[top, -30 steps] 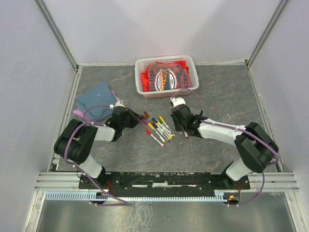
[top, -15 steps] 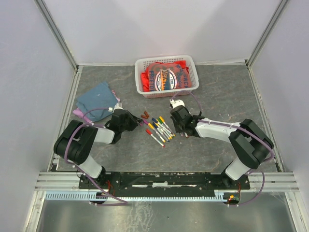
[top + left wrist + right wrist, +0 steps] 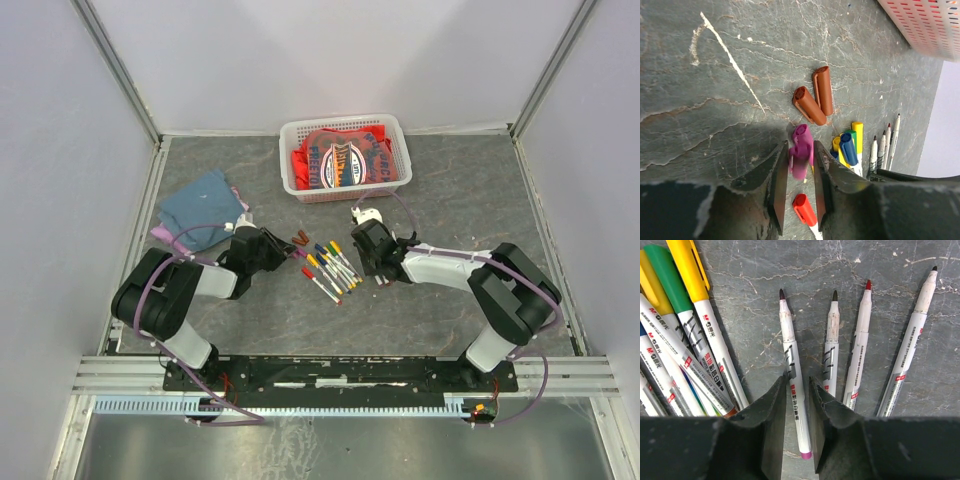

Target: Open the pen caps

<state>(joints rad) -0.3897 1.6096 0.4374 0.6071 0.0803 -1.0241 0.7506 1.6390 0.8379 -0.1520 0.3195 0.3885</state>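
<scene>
Pen caps (image 3: 809, 106) loose on table (image 3: 460, 190); white basket (image 3: 350, 192) w/ red fabric (image 3: 310, 165).

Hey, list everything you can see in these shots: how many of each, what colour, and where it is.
basket: one, white, far middle of the table
red cloth: one, printed logo, inside the basket
blue-grey cloth: one, table's left side
table: one, dark grey, marbled
brown caps: two, loose, side by side left of the pens
purple caps: two, beside the brown caps
capped pens: about six; red, yellow, green and blue caps; table centre
uncapped pens: four, white barrels, fanned right of the capped ones
left gripper: one, black, fingers either side of a purple cap
right gripper: one, black, jaws parted around one uncapped pen
</scene>
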